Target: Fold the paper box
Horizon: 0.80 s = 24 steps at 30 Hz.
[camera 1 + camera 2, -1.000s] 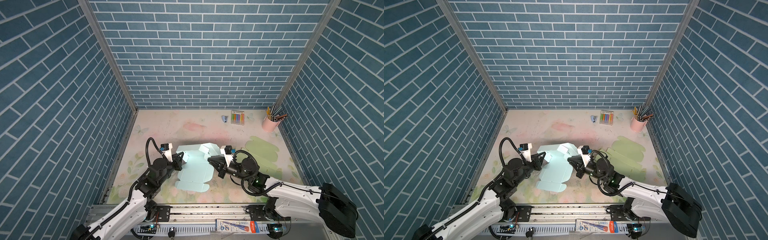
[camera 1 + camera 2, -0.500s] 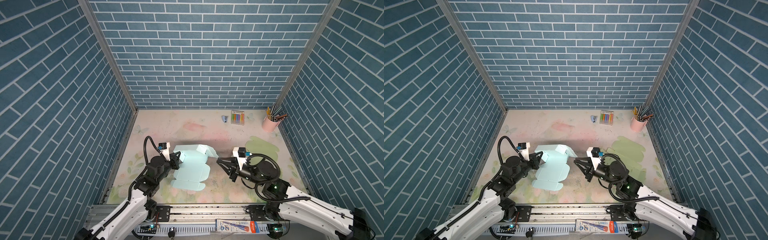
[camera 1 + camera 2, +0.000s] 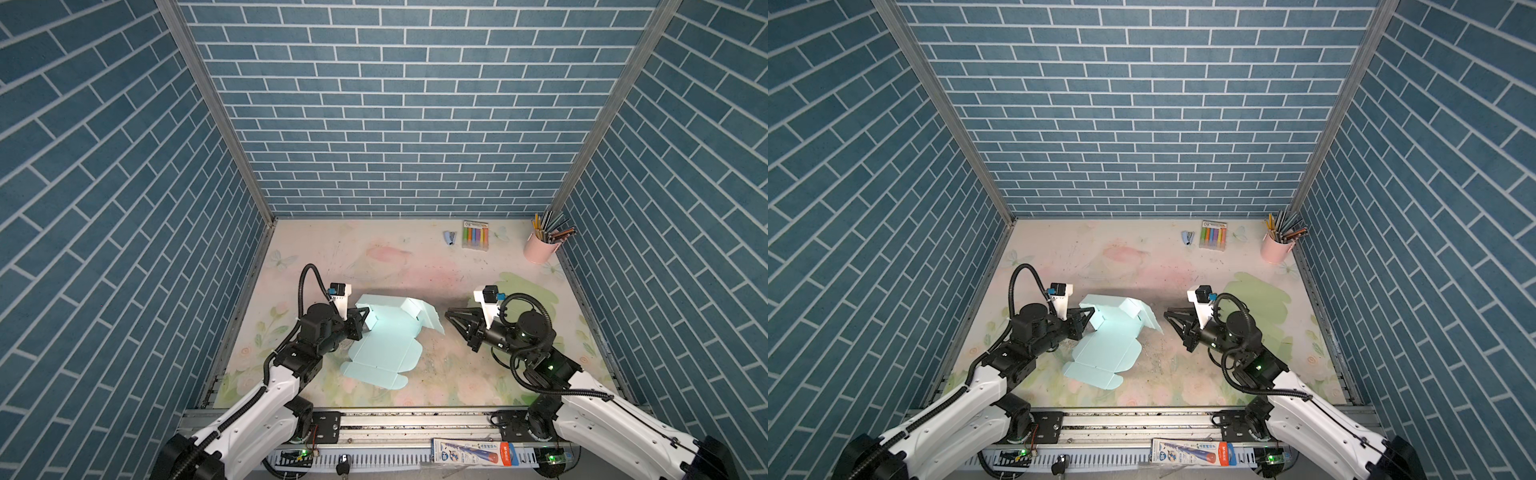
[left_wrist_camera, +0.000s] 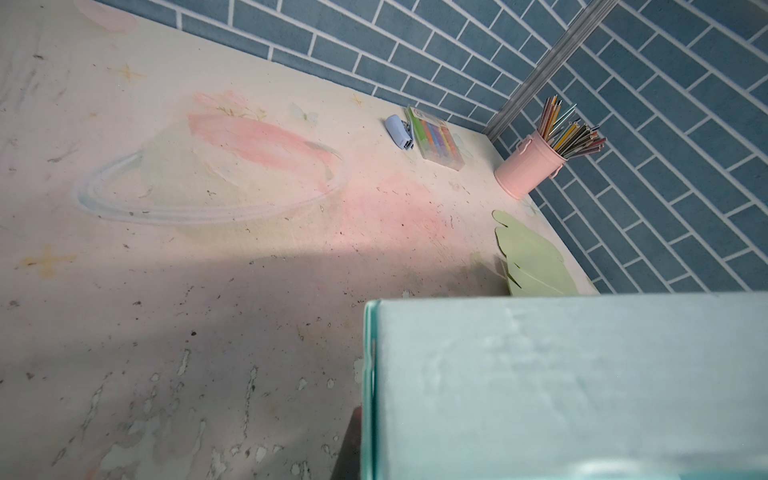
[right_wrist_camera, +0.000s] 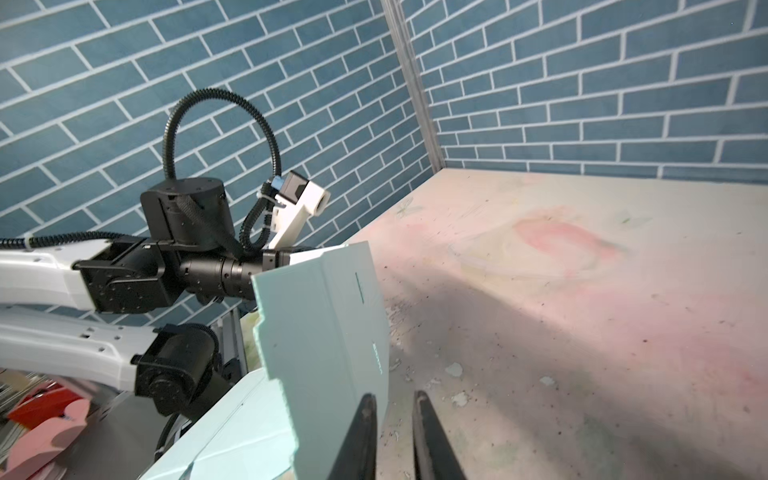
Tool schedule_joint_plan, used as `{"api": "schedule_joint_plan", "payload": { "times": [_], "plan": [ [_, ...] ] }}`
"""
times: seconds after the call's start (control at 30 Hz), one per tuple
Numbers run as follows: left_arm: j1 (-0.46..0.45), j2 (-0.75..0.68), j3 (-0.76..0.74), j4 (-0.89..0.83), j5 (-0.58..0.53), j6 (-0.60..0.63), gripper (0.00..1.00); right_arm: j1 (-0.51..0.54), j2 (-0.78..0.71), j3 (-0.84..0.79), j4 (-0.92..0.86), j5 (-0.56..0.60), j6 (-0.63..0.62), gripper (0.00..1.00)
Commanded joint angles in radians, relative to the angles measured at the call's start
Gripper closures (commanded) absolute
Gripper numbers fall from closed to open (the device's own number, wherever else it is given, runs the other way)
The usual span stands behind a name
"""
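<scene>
With the left claw [image 3: 365,319] pinching the paper box [image 3: 384,349] firmly, the right claw [image 3: 449,314], barely parted and empty, should nudge the flap [image 3: 430,322] along its crease.

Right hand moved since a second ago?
Yes. The right hand has pulled back to the right, away from the paper box, toward the green sheet.

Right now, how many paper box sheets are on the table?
2. The light blue sheet, partly folded up, lies left of centre at the left gripper; the green sheet lies flat on the right, partly hidden by the right arm.
</scene>
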Motion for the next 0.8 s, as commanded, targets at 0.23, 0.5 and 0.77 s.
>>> {"api": "schedule_joint_plan", "payload": {
  "times": [0.23,0.5,0.77],
  "plan": [
    [-0.031,0.040,0.014,0.057,0.019,0.014,1.00,0.084,0.188,0.007,0.211,-0.127,0.019,0.82],
    [-0.043,0.045,0.007,0.061,0.008,0.014,1.00,0.165,0.283,0.052,0.213,-0.096,-0.025,0.81],
    [-0.062,0.041,0.004,0.039,-0.044,0.018,1.00,0.227,0.329,0.105,0.152,0.072,-0.063,0.75]
  ]
}}
